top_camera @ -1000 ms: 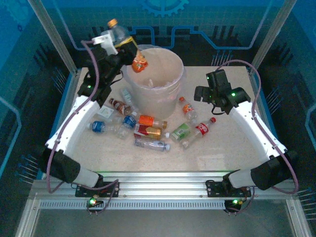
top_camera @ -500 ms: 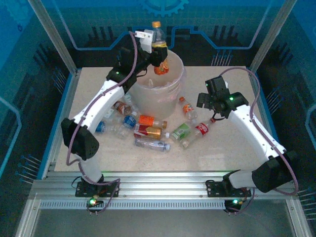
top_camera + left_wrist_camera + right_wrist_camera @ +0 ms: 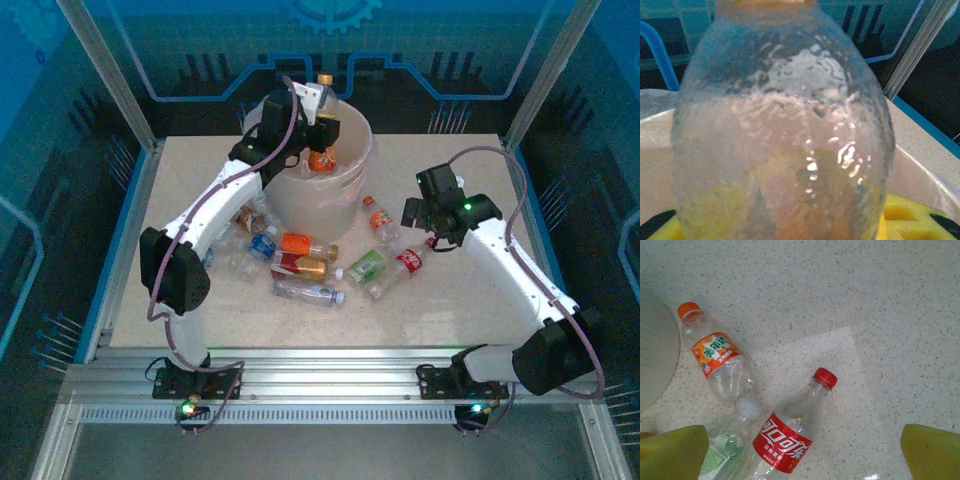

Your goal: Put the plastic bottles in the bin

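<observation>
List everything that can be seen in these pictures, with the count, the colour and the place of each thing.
held bottle: one, clear with orange label and cap, above the bin's mouth
loose bottles: about ten in sight, clear with red, orange, green or blue labels, lying on the table in front of and to the right of the bin, some partly behind the left arm
bin: one, beige-white, far middle of the table
table: one, speckled beige, under everything
enclosure walls: blue, around the table
left gripper: one, shut on the held bottle, over the bin
right gripper: one, open, over the bottles to the right of the bin
</observation>
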Controlling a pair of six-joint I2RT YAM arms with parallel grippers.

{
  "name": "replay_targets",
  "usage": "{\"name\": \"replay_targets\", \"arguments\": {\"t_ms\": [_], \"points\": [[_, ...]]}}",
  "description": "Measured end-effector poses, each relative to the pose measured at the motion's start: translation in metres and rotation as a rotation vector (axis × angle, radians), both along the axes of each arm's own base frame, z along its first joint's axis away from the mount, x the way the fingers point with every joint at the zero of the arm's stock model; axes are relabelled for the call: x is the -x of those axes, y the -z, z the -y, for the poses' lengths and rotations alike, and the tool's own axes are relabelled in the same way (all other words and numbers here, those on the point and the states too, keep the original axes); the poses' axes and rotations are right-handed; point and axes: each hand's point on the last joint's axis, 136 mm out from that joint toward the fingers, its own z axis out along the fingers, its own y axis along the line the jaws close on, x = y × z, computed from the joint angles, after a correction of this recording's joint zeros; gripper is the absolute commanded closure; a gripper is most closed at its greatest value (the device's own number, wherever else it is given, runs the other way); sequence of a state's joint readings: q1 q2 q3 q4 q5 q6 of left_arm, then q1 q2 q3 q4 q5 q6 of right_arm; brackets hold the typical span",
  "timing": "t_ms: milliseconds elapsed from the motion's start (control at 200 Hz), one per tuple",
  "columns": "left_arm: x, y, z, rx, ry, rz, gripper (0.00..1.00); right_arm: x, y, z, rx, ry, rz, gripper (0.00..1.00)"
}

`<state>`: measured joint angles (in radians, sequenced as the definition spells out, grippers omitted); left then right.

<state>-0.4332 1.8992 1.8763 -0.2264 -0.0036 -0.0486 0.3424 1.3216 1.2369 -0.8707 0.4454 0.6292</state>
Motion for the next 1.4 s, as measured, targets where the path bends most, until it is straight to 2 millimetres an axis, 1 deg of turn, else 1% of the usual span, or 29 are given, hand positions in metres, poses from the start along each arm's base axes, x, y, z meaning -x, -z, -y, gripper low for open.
{"name": "replay_targets", "arguments": {"t_ms": [140, 250, 380, 495, 745, 845, 935, 1046, 1216, 1296, 1356, 1401], "points": [[-0.001, 0.006, 0.000, -0.008, -0.004, -0.015, 0.56, 0.005, 0.005, 0.005, -0.001, 0.016, -0.010, 0.00], [-0.003, 0.014, 0.000, -0.018, -0.007, -0.030, 0.45, 0.008, 0.009, 0.006, -0.006, 0.024, -0.015, 0.00], [-0.003, 0.021, -0.001, -0.029, -0.009, -0.047, 0.42, 0.013, 0.016, 0.006, -0.017, 0.028, -0.031, 0.00], [-0.004, 0.021, -0.002, -0.032, -0.015, -0.046, 0.36, 0.019, 0.027, 0.005, -0.031, 0.029, -0.058, 0.00], [-0.004, 0.021, -0.003, -0.029, -0.024, -0.047, 0.16, 0.029, 0.045, 0.001, -0.068, 0.038, -0.097, 0.00], [-0.004, 0.021, -0.003, -0.031, -0.024, -0.047, 0.10, 0.033, 0.053, -0.001, -0.088, 0.043, -0.114, 0.00], [-0.004, 0.021, -0.003, -0.032, -0.024, -0.047, 0.08, 0.035, 0.058, -0.002, -0.105, 0.051, -0.126, 0.00], [-0.004, 0.021, -0.003, -0.028, -0.026, -0.048, 0.01, 0.038, 0.065, -0.004, -0.134, 0.062, -0.130, 0.00], [-0.003, 0.019, -0.003, -0.026, -0.026, -0.046, 0.01, 0.045, 0.078, -0.011, -0.197, 0.071, -0.147, 0.00], [0.001, 0.011, -0.005, -0.019, -0.027, -0.041, 0.01, 0.046, 0.084, -0.013, -0.224, 0.077, -0.156, 0.00], [0.007, 0.000, -0.008, -0.006, -0.030, -0.032, 0.01, 0.046, 0.086, -0.014, -0.243, 0.083, -0.160, 0.00], [0.014, -0.012, -0.011, 0.007, -0.032, -0.018, 0.01, 0.046, 0.088, -0.015, -0.259, 0.086, -0.161, 0.00]]}}
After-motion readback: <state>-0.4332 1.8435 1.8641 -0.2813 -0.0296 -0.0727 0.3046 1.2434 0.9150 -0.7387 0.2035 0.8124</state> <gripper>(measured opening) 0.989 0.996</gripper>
